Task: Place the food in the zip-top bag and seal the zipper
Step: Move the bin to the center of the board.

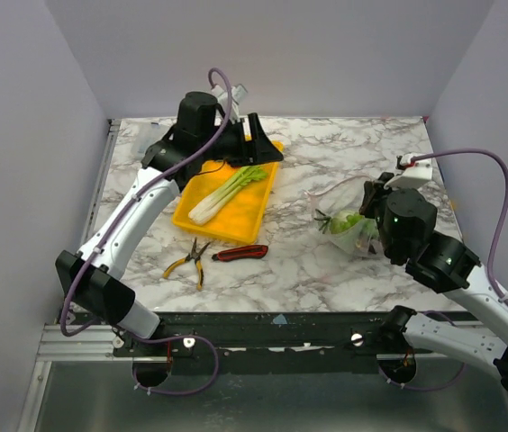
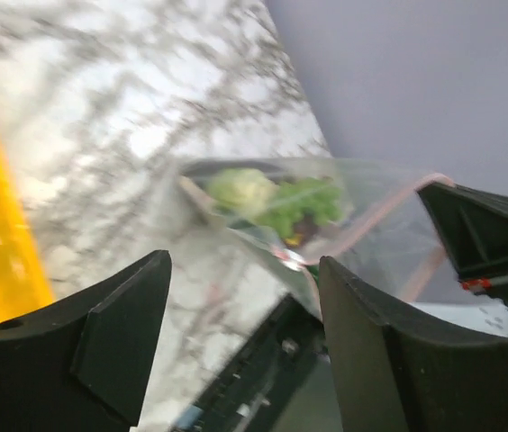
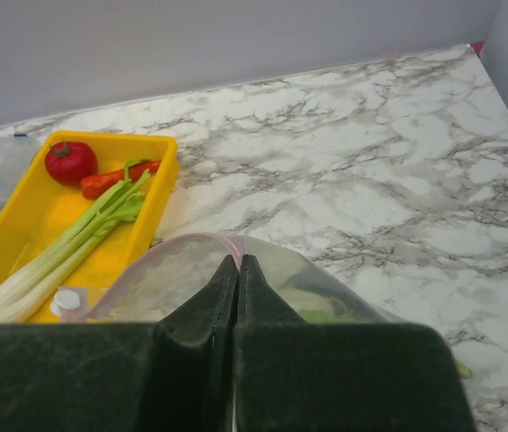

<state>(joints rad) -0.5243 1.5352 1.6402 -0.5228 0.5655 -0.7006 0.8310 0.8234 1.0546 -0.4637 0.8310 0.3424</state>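
Partway through: some green food (image 1: pixel 346 220) already sits inside the bag (image 1: pixel 362 241) on the right side of the table (image 1: pixel 344 153), with something darker among it that I cannot make out. Left to move are the leek (image 1: pixel 227 191), the tomato (image 3: pixel 70 160) and the red pepper, all lying in the yellow tray (image 1: pixel 236 236) on the left. After that the zipper (image 3: pixel 195 241) has to be pressed shut; it is open now, its pink strip arching up in a loop. The right gripper (image 3: pixel 238 265) has its jaws together and appears to pinch the bag's mouth edge, holding it lifted off the table. The left gripper (image 2: pixel 245 270) hangs over the far end of the tray with its jaws apart and nothing between them — the bag's mouth lies well beyond its tips, across the marble. The pliers (image 1: pixel 195 258) and the knife (image 1: pixel 240 253) lie just beside the tray's near end, no part of the job
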